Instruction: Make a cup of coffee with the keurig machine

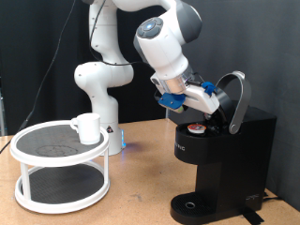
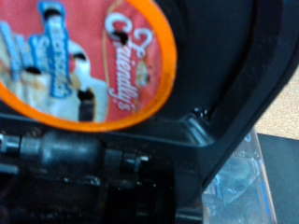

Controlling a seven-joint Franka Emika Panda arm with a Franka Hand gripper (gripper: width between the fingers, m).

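Observation:
The black keurig machine (image 1: 225, 155) stands at the exterior view's right with its rounded lid (image 1: 238, 97) hinged open. A pod with a red top (image 1: 194, 129) sits in the open chamber. My gripper (image 1: 217, 100) reaches in from the left, just above the chamber and right by the raised lid. The wrist view is filled by the pod's orange-rimmed printed top (image 2: 103, 56) and the machine's black housing (image 2: 238, 84), both blurred; no fingers show there. The white mug (image 1: 87, 127) stands on a round stand at the left, far from the gripper.
The mug rests on the top shelf of a white two-tier round stand (image 1: 58, 180) at the exterior view's left. The robot's base (image 1: 98, 103) is behind it. The machine's round drip tray (image 1: 191, 205) has nothing on it. Bare wooden tabletop lies between the stand and the machine.

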